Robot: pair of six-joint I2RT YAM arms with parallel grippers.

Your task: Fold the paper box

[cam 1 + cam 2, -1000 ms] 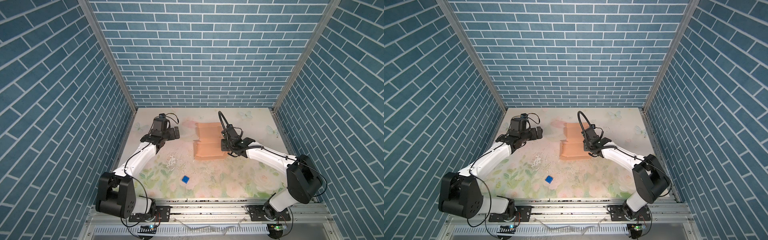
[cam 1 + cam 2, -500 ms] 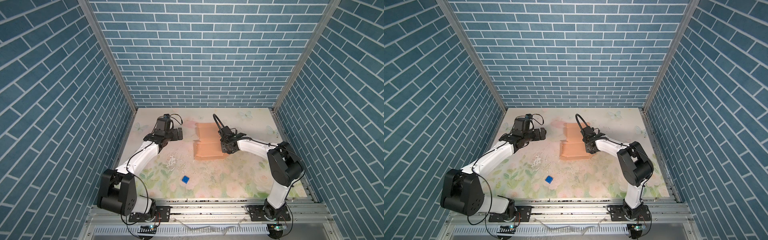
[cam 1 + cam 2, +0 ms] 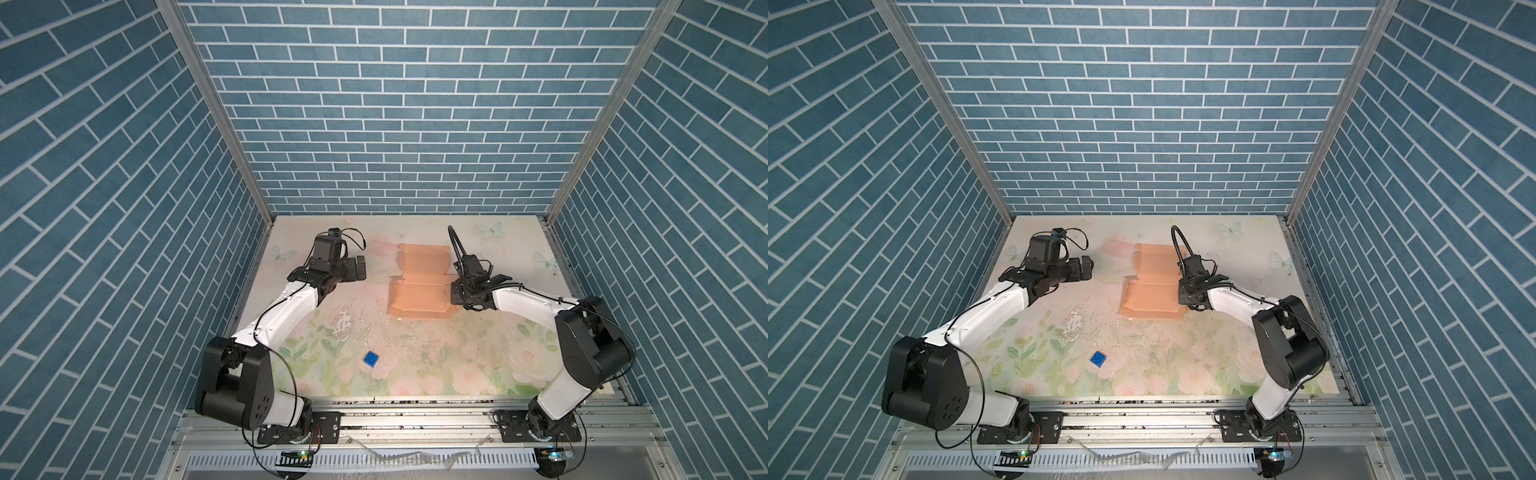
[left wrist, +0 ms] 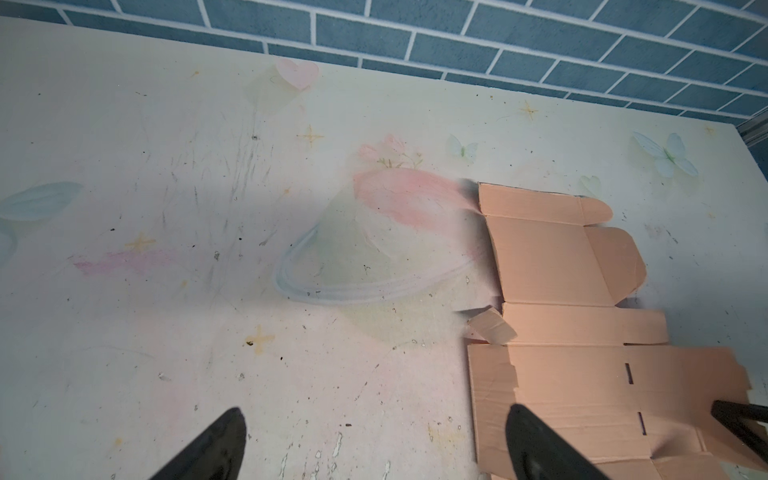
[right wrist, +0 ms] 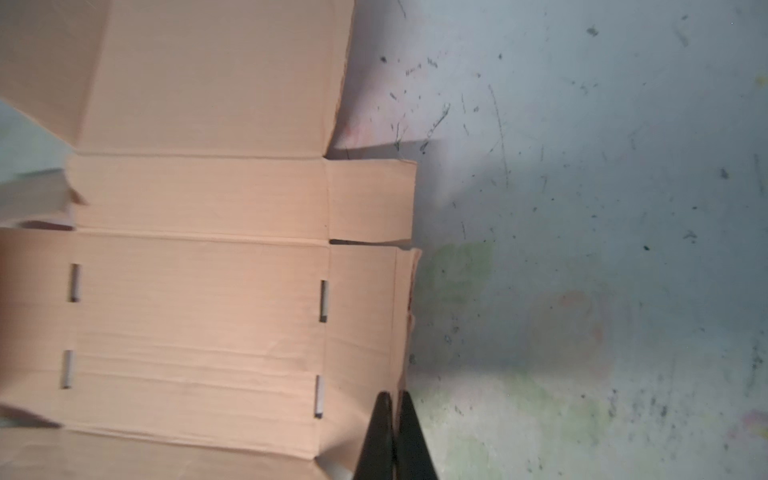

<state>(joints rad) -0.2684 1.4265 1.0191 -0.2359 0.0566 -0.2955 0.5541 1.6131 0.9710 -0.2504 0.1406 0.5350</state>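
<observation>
Blue brick-patterned walls (image 3: pixel 395 104) close in three sides of the flower-printed table (image 3: pixel 478 353), which both top views show whole.

The left arm (image 3: pixel 286 311) reaches from the front left corner toward the back left part of the table. The right arm (image 3: pixel 528 305) reaches from the front right corner in toward the middle.

The paper box (image 3: pixel 422 286) lies unfolded and almost flat on the back half of the table, about midway between the left and right edges and nearer the back edge than the front. Its creased panels and slots show plainly in the right wrist view (image 5: pixel 199 270). In the left wrist view (image 4: pixel 582 374) one small flap on its left side curls up.

The left gripper (image 3: pixel 357 268) hangs over bare table to the left of the box, apart from it, with its jaws spread wide. The left wrist view (image 4: pixel 376 415) shows both dark fingers far from each other.

The right gripper (image 3: pixel 455 291) sits at the box's right edge. In the right wrist view (image 5: pixel 395 399) its jaws are pressed together with the narrow outer strip of the right side flap running down between them, pinching that strip.

A small blue cube (image 3: pixel 370 359) lies toward the front edge, left of the middle, well apart from the box and both grippers.
</observation>
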